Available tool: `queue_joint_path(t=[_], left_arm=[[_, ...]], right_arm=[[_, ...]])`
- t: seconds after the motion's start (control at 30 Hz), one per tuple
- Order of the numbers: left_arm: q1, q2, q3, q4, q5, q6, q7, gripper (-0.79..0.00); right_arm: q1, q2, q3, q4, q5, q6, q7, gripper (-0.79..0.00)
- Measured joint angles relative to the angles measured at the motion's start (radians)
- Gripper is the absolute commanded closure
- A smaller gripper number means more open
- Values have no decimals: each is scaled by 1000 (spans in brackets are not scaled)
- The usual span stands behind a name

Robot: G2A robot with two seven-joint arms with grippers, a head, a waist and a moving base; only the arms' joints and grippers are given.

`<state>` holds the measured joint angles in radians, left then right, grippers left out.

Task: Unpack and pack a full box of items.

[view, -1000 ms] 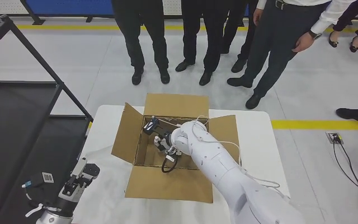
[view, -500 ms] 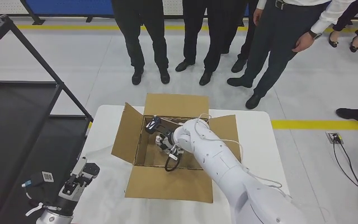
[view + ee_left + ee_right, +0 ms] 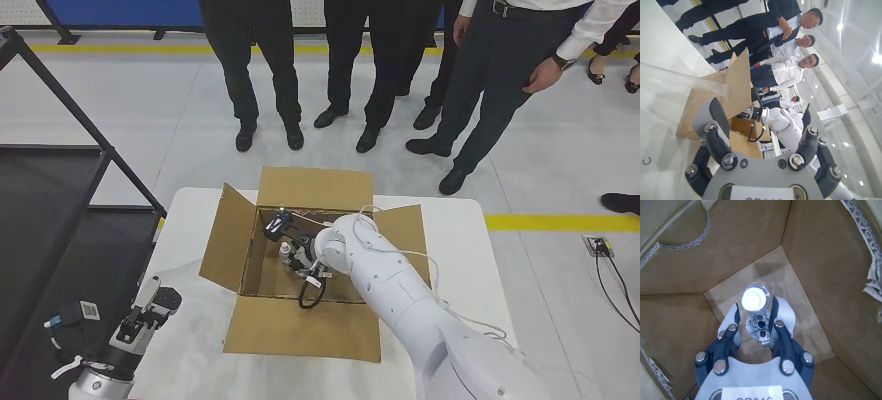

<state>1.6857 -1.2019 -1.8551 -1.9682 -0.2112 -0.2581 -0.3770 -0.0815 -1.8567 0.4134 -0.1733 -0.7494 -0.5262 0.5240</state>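
Observation:
An open cardboard box (image 3: 300,328) stands on the white table (image 3: 460,250) with its flaps spread. My right arm is down inside it, its gripper (image 3: 291,256) low in the box. In the right wrist view the right gripper (image 3: 755,307) is open over the box floor (image 3: 806,321). A grey metal disc with holes (image 3: 758,326) sits between its fingers (image 3: 780,309), and a clear bottle with a white cap (image 3: 753,300) stands upright at their tips. My left gripper (image 3: 158,297) hangs open beside the table's left edge and holds nothing; the left wrist view also has it open (image 3: 761,106).
The box walls (image 3: 687,266) close in around the right gripper, with torn cardboard edges at the rim. Several people stand on the floor beyond the table's far side. A black frame (image 3: 100,160) stands to the left. Bare table lies left and right of the box.
My right gripper has shifted slightly to the right inside the box. The left arm has moved only a little at the table's edge.

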Motion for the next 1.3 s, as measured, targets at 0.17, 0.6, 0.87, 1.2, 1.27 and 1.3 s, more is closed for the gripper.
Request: queue_joint_path(t=[0.17,0.6,0.87,1.2,1.27,1.3], left_arm=[[-1,0,-4,0,2,3,1,-785],[7,0,-17,7,-1,-2,16,-785],[15,-1,-25,11,-7,-8,20,-785],[25,-2,-34,13,-13,-19,22,-785],[25,-2,-34,13,-13,-19,22,-785],[25,-2,-34,13,-13,-19,22,-785]], right_arm=[[0,-1,3,-9,-14,25,-6,-520],[-8,-17,12,-16,-42,71,-26,-557],[-15,-27,21,-10,-50,85,-53,-723],[-25,-35,36,4,-48,97,-58,-391],[-25,-36,36,4,-48,97,-58,-332],[-25,-36,36,4,-48,97,-58,-314]])
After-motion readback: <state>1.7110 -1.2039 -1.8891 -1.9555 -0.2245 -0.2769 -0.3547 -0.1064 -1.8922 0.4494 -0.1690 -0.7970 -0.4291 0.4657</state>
